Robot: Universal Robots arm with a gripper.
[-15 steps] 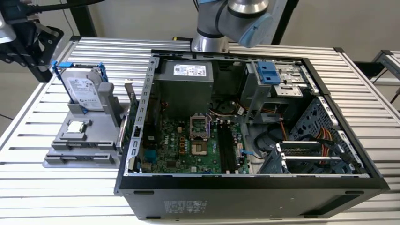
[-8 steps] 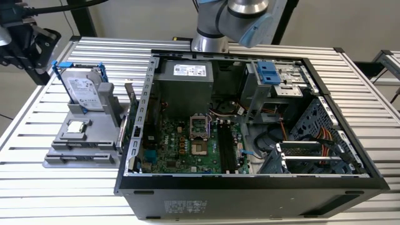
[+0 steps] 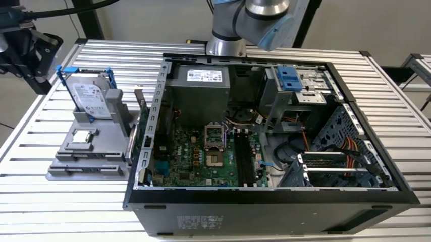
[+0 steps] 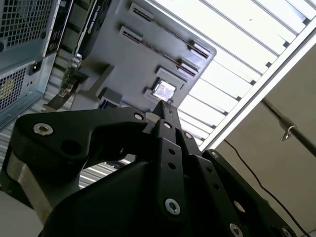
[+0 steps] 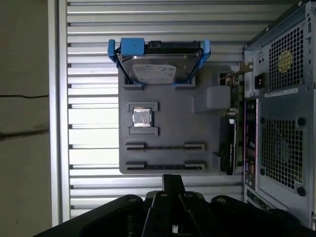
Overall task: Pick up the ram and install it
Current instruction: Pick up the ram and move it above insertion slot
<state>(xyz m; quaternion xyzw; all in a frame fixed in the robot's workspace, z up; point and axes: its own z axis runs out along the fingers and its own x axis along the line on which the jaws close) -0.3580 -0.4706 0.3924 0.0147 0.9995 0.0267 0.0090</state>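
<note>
A grey parts tray (image 5: pixel 207 158) lies on the slatted table beside the open computer case (image 3: pixel 269 196). Two long holders on it each carry a thin dark strip seen edge-on. The strip nearer my fingertips looks like the ram (image 5: pixel 165 166), and it also shows in the second wrist view (image 4: pixel 163 30). My gripper (image 5: pixel 173 181) hangs high above the tray and well apart from it, fingers pressed together and holding nothing. The pressed fingers also show from behind, over the tray, in the second wrist view (image 4: pixel 165 111). It shows at the exterior view's upper left (image 3: pixel 35 83). Black motherboard slots (image 3: pixel 245 156) run along the board inside the case.
The tray also holds a silver hard drive in a blue frame (image 5: pixel 157 66), a small square chip (image 5: pixel 142 117) and a black card (image 5: pixel 230 145) on the case side. The case's metal walls and drive cage (image 3: pixel 296 85) rise around the motherboard. The table edge (image 5: pixel 53 123) is near.
</note>
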